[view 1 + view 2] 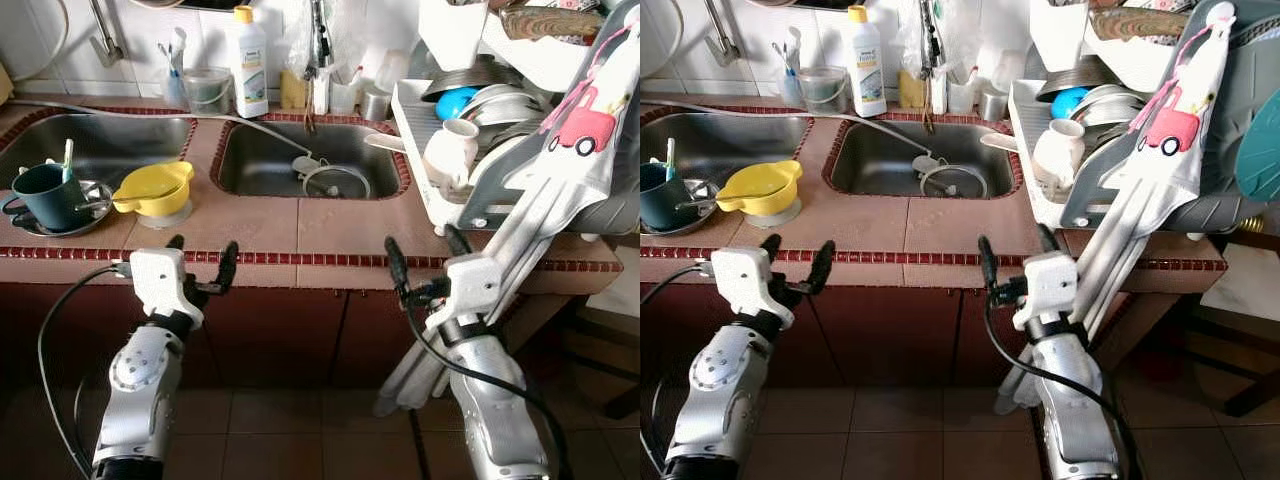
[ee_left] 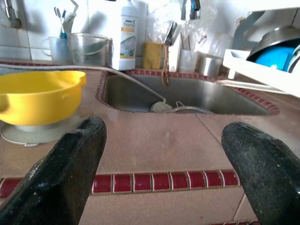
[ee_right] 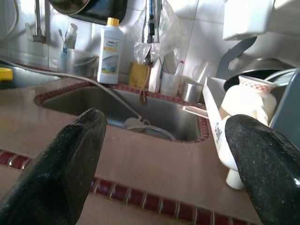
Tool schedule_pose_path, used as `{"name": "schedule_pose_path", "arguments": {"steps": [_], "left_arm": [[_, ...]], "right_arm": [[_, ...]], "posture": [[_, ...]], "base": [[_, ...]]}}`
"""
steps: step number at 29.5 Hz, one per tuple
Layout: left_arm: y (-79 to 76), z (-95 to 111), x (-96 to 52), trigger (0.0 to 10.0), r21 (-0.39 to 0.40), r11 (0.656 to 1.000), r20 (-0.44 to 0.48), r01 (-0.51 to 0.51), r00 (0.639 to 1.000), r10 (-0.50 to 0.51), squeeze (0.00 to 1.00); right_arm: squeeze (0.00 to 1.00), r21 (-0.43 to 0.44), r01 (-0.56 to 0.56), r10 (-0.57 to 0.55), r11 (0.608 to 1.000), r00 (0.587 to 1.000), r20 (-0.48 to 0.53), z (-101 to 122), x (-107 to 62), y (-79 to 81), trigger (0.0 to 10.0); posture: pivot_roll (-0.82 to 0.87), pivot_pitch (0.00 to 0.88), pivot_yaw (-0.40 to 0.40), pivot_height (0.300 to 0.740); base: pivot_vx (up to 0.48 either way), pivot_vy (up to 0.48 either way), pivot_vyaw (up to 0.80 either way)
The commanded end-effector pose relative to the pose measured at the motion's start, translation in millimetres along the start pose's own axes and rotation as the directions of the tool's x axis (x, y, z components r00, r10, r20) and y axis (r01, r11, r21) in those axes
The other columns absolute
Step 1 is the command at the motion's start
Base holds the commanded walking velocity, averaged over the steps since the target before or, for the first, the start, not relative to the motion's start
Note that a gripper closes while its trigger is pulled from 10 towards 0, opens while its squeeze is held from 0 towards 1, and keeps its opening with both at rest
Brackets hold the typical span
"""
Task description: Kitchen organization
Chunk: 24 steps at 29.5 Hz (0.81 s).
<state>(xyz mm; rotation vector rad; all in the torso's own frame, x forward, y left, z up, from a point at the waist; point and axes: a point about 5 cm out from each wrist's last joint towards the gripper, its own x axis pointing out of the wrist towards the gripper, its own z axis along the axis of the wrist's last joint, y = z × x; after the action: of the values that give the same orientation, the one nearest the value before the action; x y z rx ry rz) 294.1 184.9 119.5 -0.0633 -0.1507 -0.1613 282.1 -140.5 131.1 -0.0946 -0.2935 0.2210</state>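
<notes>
While the yellow bowl (image 1: 155, 187) sits upside-down-saucer style on a pale lid or plate on the tiled desk (image 1: 300, 225), between the two sinks, it touches neither gripper. Just beside it, in front of the left sink (image 1: 100, 140), a dark teal mug (image 1: 48, 194) with a utensil in it stands on a metal plate. The right sink (image 1: 310, 160) holds a hose end and a round glass lid (image 1: 335, 180). Behind the sinks, against the white tiles, stand a white detergent bottle (image 1: 246, 60) with a yellow cap, a clear measuring jug (image 1: 208, 90), a yellow sponge (image 1: 292, 90) and a small steel cup (image 1: 375, 102). On the right, a white dish rack (image 1: 420, 150) carries a cream jug (image 1: 452, 150), a blue bowl (image 1: 455, 100) and metal plates; a white cloth with a pink car print (image 1: 575, 125) hangs down over it.

Both grippers hover at the red-tiled front edge of the desk, holding nothing. The left gripper (image 1: 200, 255) is in front of the yellow bowl with its fingers spread wide; the right gripper (image 1: 425, 255), below the dish rack, also has its fingers spread apart.
</notes>
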Motion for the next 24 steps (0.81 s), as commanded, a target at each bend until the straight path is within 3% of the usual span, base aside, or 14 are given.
{"name": "schedule_pose_path", "arguments": {"steps": [1,8,24], "left_arm": [[0.6,4,1.6,10.0,0.007,1.000,0.014,0.003,1.000,-0.004,0.00],[0.1,11,3.0,10.0,0.061,0.998,0.041,0.034,0.999,-0.036,0.00],[-5.4,9,2.6,10.0,0.064,0.996,0.019,0.067,0.997,-0.069,0.00]], "right_arm": [[0.00,-0.005,-0.001,0.001,1.000,1.000,0.030,6,3.5,-3.4,10.0],[0.00,-0.005,-0.012,0.012,1.000,0.998,0.061,11,12.8,-0.5,10.0],[0.00,0.003,-0.013,0.013,1.000,0.998,0.065,11,13.7,2.5,10.0]], "posture": [[-0.16,0.000,-0.029,0.740],[-0.14,0.000,-0.029,0.740],[-0.15,0.000,-0.028,0.740]], "base": [[0.000,0.000,0.00],[0.000,0.000,0.00],[0.000,0.000,0.00]]}}
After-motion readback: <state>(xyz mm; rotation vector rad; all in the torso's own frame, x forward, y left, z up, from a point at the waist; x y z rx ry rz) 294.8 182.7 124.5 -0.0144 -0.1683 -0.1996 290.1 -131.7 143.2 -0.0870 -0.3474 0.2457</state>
